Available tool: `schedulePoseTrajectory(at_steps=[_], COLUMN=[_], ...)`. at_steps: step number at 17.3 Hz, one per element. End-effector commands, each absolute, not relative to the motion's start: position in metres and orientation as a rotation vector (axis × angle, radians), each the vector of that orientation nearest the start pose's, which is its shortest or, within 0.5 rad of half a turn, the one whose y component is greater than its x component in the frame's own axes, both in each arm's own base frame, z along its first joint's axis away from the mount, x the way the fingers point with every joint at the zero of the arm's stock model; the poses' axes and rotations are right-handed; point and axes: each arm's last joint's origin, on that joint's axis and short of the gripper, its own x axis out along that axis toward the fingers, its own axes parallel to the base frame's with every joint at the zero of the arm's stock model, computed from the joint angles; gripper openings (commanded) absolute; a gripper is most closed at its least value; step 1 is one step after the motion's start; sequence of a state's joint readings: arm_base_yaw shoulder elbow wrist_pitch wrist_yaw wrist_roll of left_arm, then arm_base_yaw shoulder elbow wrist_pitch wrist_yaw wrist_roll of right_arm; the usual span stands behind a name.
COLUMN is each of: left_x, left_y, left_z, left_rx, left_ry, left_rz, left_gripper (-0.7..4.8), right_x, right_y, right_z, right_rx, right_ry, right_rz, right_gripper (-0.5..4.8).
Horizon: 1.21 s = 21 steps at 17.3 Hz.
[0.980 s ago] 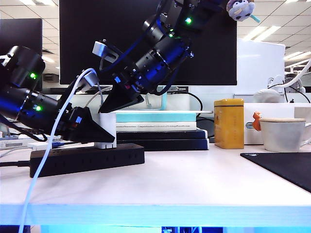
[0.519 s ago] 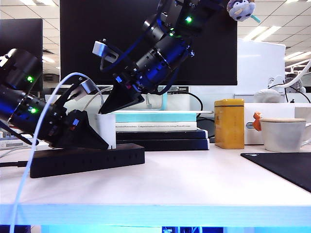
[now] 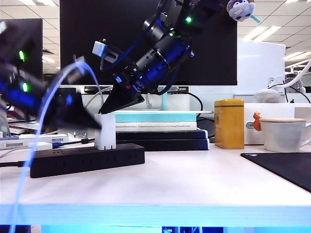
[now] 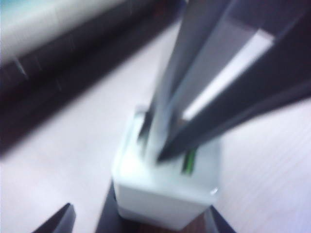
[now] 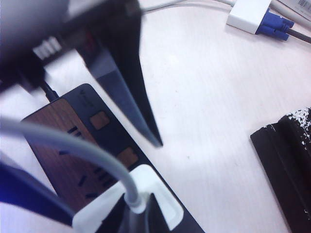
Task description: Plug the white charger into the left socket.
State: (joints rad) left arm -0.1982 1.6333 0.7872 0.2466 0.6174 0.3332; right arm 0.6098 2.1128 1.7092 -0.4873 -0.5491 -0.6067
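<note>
A white table [image 3: 194,184] fills the lower half of the exterior view. A long black power strip [image 3: 87,159] lies on it at lower left. The white charger [image 3: 105,131] stands upright on the strip, seated in an outlet toward the strip's right end, with its thin white cable [image 3: 46,109] arching up and over to the left, then down off the frame. The left gripper [image 3: 80,116] sits blurred at the left edge, just left of the charger and apart from it, its fingers spread wide and empty. The right gripper [image 3: 119,102] reaches down from upper centre, its tip poised just above the charger; its fingers are drawn narrow, gripping the cable's end at the charger's top. In the right wrist view the charger [image 5: 146,199] sits low in the frame on the strip [image 5: 82,145]. Behind, to the right, stand stacked books [image 3: 160,128], a yellow tin [image 3: 229,123] and a pale cup [image 3: 283,134].
</note>
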Motion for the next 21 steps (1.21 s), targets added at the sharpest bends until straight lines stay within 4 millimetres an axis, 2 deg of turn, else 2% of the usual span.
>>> schedulePoseTrajectory(at_steps=[1, 4, 7, 9, 13, 16, 17, 20, 21], left_x=[0.311, 0.311, 0.313, 0.313, 0.311, 0.31, 0.309, 0.309, 0.309], left_y=[-0.074, -0.074, -0.072, -0.071, -0.068, -0.07, -0.07, -0.071, -0.07], left_z=[0.193, 0.193, 0.192, 0.194, 0.202, 0.205, 0.205, 0.204, 0.204], left_rx=[0.226, 0.221, 0.253, 0.265, 0.285, 0.27, 0.261, 0.249, 0.261], left_ry=[0.379, 0.387, 0.405, 0.405, 0.399, 0.38, 0.381, 0.378, 0.382], left_rz=[-0.757, -0.757, -0.651, -0.614, -0.547, -0.599, -0.611, -0.651, -0.612], left_gripper=[3.37, 3.33, 3.32, 3.32, 3.31, 3.3, 3.23, 2.33, 2.21], right_x=[0.345, 0.344, 0.345, 0.346, 0.346, 0.346, 0.346, 0.347, 0.348], right_y=[0.269, 0.271, 0.268, 0.269, 0.27, 0.27, 0.27, 0.271, 0.271], right_z=[0.161, 0.162, 0.173, 0.18, 0.188, 0.189, 0.189, 0.19, 0.19], right_rx=[-0.563, -0.559, -0.534, -0.53, -0.532, -0.533, -0.534, -0.53, -0.53], right_ry=[1.046, 1.032, 0.992, 0.959, 0.918, 0.911, 0.908, 0.892, 0.885], right_rz=[1.316, 1.325, 1.348, 1.352, 1.35, 1.348, 1.348, 1.34, 1.34], right_gripper=[0.44, 0.45, 0.6, 0.91, 0.89, 0.89, 0.89, 0.8, 0.8])
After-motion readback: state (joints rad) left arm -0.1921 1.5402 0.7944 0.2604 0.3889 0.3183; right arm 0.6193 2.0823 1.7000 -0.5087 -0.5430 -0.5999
